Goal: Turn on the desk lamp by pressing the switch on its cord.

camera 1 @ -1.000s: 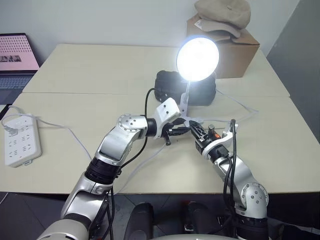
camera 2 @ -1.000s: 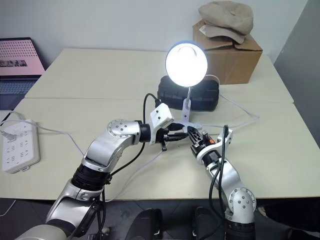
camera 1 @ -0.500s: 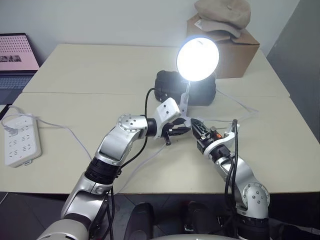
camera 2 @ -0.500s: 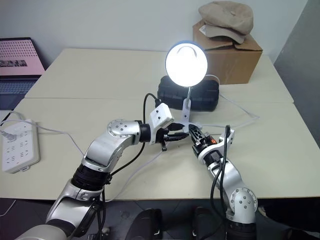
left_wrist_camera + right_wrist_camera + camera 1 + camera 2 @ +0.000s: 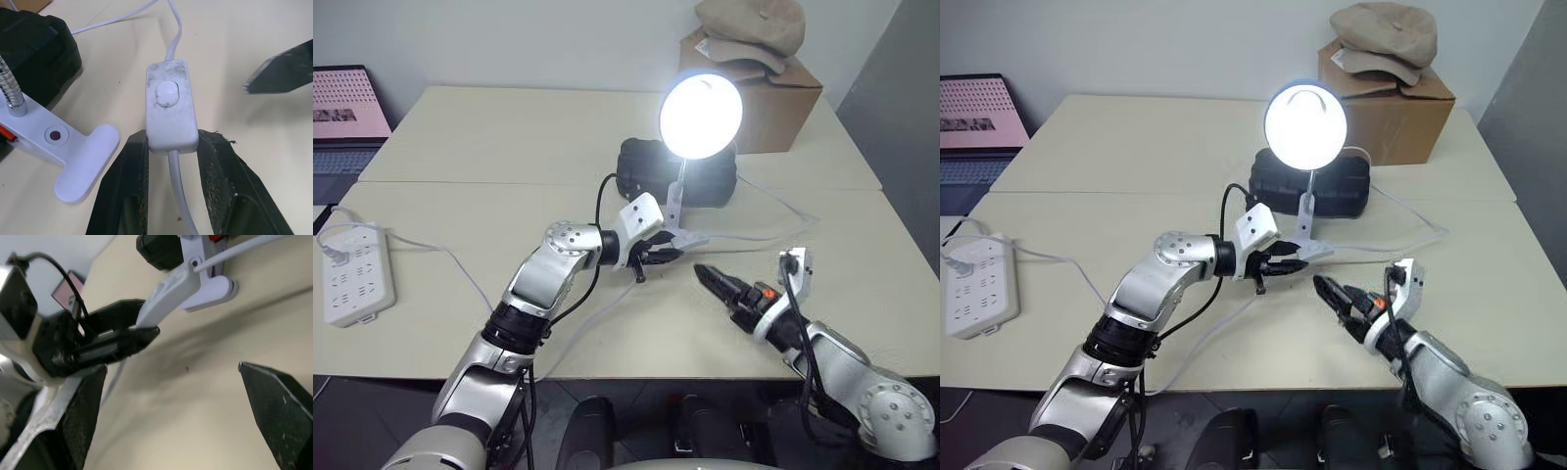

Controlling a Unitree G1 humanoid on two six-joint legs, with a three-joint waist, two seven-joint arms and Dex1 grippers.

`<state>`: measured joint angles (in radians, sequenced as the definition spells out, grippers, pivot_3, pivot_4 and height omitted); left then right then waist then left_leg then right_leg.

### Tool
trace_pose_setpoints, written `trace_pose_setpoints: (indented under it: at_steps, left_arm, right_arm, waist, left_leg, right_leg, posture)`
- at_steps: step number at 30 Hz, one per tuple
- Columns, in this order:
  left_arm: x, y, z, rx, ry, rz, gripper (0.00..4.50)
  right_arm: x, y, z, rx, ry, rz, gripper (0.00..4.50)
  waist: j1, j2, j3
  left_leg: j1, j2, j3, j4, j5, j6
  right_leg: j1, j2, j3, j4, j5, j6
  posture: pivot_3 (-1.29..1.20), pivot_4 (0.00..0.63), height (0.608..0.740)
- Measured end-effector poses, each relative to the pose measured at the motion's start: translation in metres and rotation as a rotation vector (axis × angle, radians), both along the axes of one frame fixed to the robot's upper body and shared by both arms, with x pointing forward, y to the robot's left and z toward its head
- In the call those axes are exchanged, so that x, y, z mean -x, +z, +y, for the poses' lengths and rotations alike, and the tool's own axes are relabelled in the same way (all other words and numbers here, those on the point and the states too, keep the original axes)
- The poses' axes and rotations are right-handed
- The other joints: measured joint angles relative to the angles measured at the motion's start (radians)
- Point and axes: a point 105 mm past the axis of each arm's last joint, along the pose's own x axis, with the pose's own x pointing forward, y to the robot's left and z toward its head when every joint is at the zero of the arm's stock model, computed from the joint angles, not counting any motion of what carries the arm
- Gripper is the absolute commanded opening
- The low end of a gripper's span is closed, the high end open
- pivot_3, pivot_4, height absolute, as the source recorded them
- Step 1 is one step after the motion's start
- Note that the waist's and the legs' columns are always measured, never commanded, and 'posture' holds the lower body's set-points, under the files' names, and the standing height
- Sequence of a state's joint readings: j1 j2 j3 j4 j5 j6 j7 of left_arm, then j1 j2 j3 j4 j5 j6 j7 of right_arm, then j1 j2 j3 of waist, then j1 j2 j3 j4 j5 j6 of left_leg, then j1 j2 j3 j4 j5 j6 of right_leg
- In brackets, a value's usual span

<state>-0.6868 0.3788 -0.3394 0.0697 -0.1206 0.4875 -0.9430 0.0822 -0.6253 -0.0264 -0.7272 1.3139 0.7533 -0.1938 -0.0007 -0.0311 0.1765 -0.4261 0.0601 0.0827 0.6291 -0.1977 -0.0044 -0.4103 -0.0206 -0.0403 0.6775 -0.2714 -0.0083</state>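
On the table (image 5: 460, 137), one lit desk lamp (image 5: 701, 115); left claw (image 5: 168, 161) clamps its one switch (image 5: 169, 110); right claw (image 5: 181, 416) seemingly spread.

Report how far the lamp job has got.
Done: the desk lamp is glowing. In hand: the left pincer is shut on the switch, with the cord running between its fingers. The right pincer is open, apart from the switch. Left: apparently only releasing the switch.

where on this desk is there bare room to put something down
Free: the far half of the table behind the black case, and the stretch between the power strip and the left arm. Crowded: around the lamp clip, switch, cord and both tools.
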Motion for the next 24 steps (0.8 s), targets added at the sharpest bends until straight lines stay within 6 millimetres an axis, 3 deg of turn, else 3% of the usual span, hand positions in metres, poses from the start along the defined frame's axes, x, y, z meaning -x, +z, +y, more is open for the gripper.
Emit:
trace_pose_setpoints:
  at_steps: [4,11,13,14,24]
  left_arm:
    - [-0.009,-0.023,0.008,-0.074,0.008,0.005,1.09]
    - [-0.013,-0.036,0.006,-0.097,-0.024,-0.004,1.09]
    - [-0.012,-0.040,0.004,-0.101,-0.039,0.000,1.79]
    - [-0.012,-0.041,0.004,-0.102,-0.041,0.001,1.82]
    - [-0.007,-0.033,0.012,-0.098,-0.074,-0.021,3.87]
  right_arm:
    - [0.009,0.022,-0.016,0.447,0.185,-0.250,4.50]
    - [0.015,0.027,-0.024,0.643,0.351,-0.371,4.50]
    - [0.009,0.038,-0.031,0.677,0.338,-0.419,4.50]
    - [0.009,0.039,-0.032,0.678,0.339,-0.422,4.50]
    - [0.002,0.037,-0.043,0.703,0.362,-0.431,4.50]
  waist:
    - [0.000,-0.001,0.000]
    - [0.003,-0.003,0.001]
    - [0.003,-0.004,0.001]
    - [0.003,-0.004,0.001]
    - [0.001,-0.004,0.001]
  left_leg:
    - [0.000,0.001,-0.002,0.000,0.000,0.000]
    - [-0.005,0.001,-0.002,0.000,0.000,0.000]
    - [-0.006,0.001,-0.002,0.001,0.000,0.000]
    - [-0.006,0.001,-0.002,0.001,0.000,0.000]
    - [-0.005,0.001,-0.002,0.001,0.000,0.000]
  right_leg:
    - [0.000,0.001,-0.002,-0.003,0.000,0.000]
    - [-0.002,0.002,-0.003,-0.005,-0.001,0.000]
    - [-0.002,0.001,-0.003,-0.006,0.000,0.002]
    - [-0.002,0.001,-0.003,-0.006,0.000,0.002]
    - [-0.002,0.001,-0.004,-0.004,0.000,0.001]
  posture:
    - [0.00,0.150,0.740]
    - [0.00,0.150,0.740]
    - [0.00,0.150,0.740]
    - [0.00,0.150,0.740]
    - [0.00,0.150,0.740]
